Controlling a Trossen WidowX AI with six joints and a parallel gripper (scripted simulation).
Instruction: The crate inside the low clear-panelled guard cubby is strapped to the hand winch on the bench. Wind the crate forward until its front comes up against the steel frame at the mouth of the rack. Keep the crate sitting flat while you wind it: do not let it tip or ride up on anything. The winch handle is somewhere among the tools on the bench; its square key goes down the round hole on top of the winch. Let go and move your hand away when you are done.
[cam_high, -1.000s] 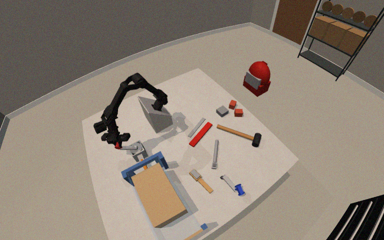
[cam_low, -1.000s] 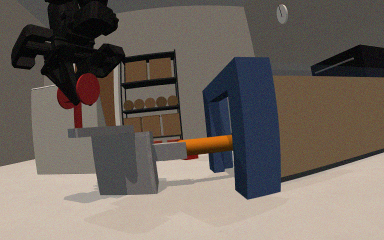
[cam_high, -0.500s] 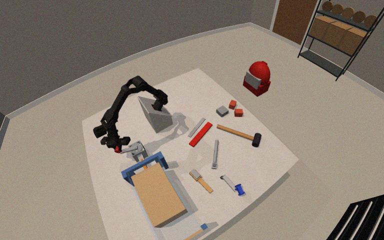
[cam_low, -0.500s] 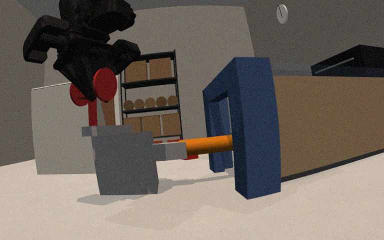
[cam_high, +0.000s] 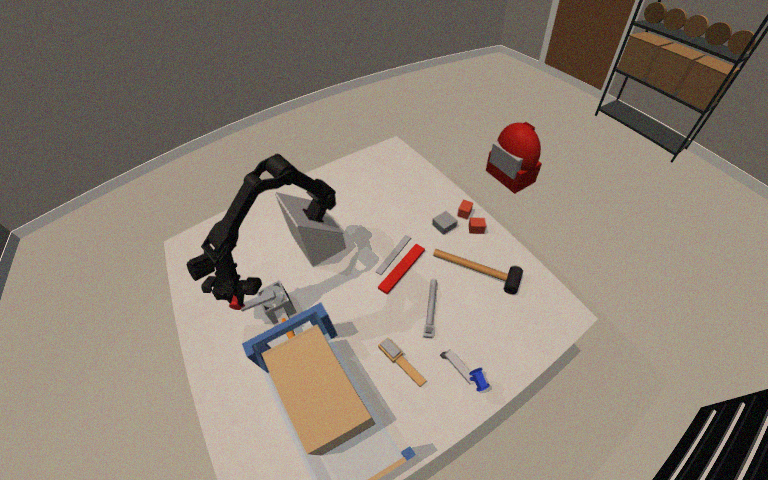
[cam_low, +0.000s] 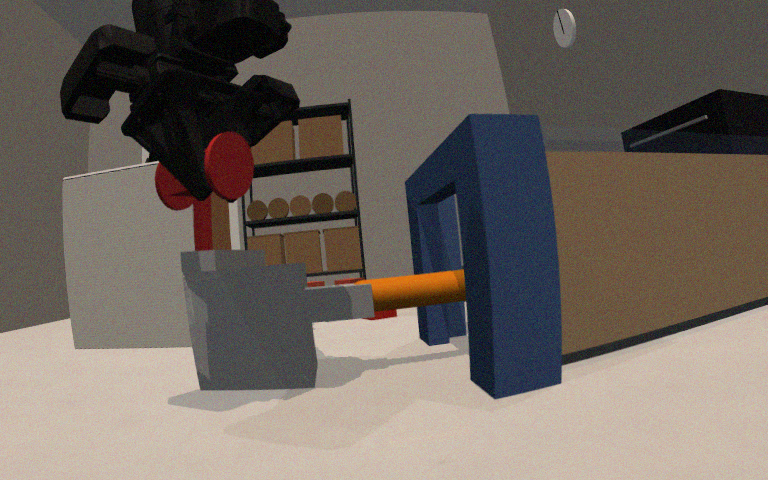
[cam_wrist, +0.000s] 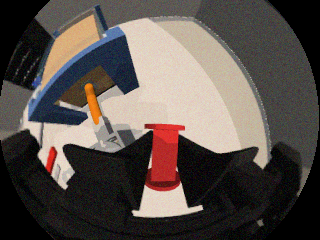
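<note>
The tan crate (cam_high: 317, 390) (cam_low: 651, 243) (cam_wrist: 75, 42) sits flat inside the clear panels, its front close behind the blue steel frame (cam_high: 283, 330) (cam_low: 512, 243) (cam_wrist: 125, 65); contact cannot be told. An orange strap (cam_high: 289, 332) (cam_low: 419, 288) (cam_wrist: 93, 107) runs through the frame opening to the grey winch (cam_low: 254, 333). The winch handle's grey arm (cam_high: 257, 301) (cam_low: 226, 258) lies level across the winch top; its square key is hidden. My gripper (cam_high: 234, 300) (cam_low: 202, 189) (cam_wrist: 162, 134) is shut on the handle's red knob, which stands upright at the arm's outer end, beyond the winch.
A red bar (cam_high: 401, 268), a grey strip (cam_high: 393, 255), a mallet (cam_high: 472, 264), a wrench-like tool (cam_high: 431, 305), a brush (cam_high: 408, 367) and a blue-knobbed crank (cam_high: 479, 379) lie right of the rack. A grey wedge (cam_high: 322, 243) and small blocks (cam_high: 477, 225) stand farther back.
</note>
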